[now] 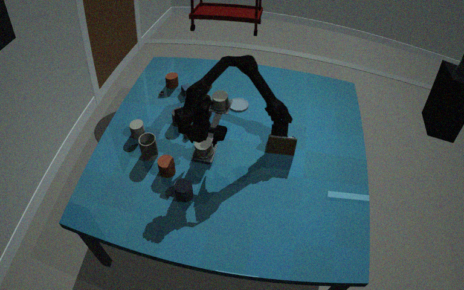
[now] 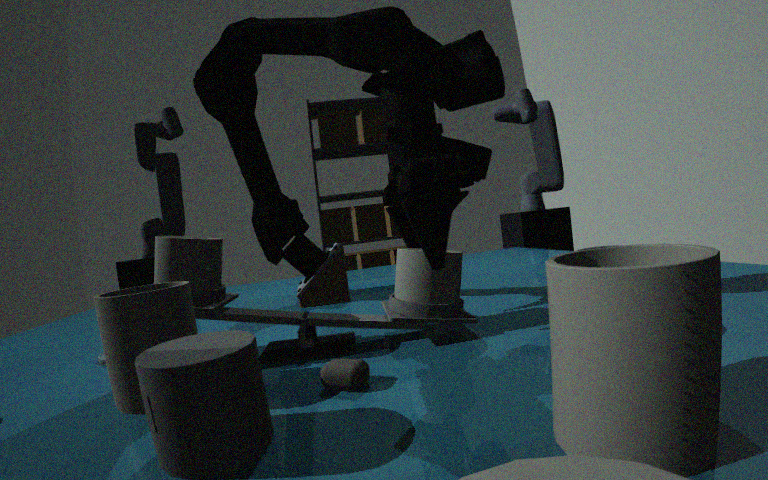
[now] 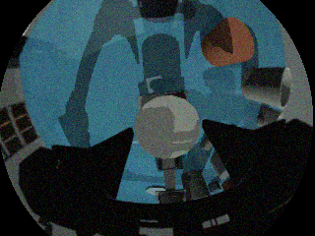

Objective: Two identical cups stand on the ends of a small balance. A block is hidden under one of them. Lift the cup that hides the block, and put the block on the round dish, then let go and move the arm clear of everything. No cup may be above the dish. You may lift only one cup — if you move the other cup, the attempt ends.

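Observation:
The balance (image 1: pixel 215 120) (image 2: pixel 254 315) bears two pale cups on its ends and tilts down toward the nearer end in the top view. The nearer cup (image 1: pixel 204 151) (image 2: pixel 410 277) (image 3: pixel 167 127) stands upright on the lower end. The other cup (image 1: pixel 220 101) (image 2: pixel 186 263) stands on the raised end near the round dish (image 1: pixel 238 104) (image 3: pixel 155 190). My gripper (image 1: pixel 207 139) (image 2: pixel 434 260) (image 3: pixel 167 127) is open and points down at the nearer cup, its fingertips at about the height of the cup's top, one on either side in the wrist view. The block is not visible.
An orange cylinder (image 1: pixel 166 166) (image 3: pixel 227 43) and a dark object (image 1: pixel 182 190) stand near the nearer cup. An open pale cup (image 1: pixel 148 147) (image 2: pixel 634 362) and a white cylinder (image 1: pixel 136 128) stand farther left. A small rounded object (image 2: pixel 344 374) lies beside the balance.

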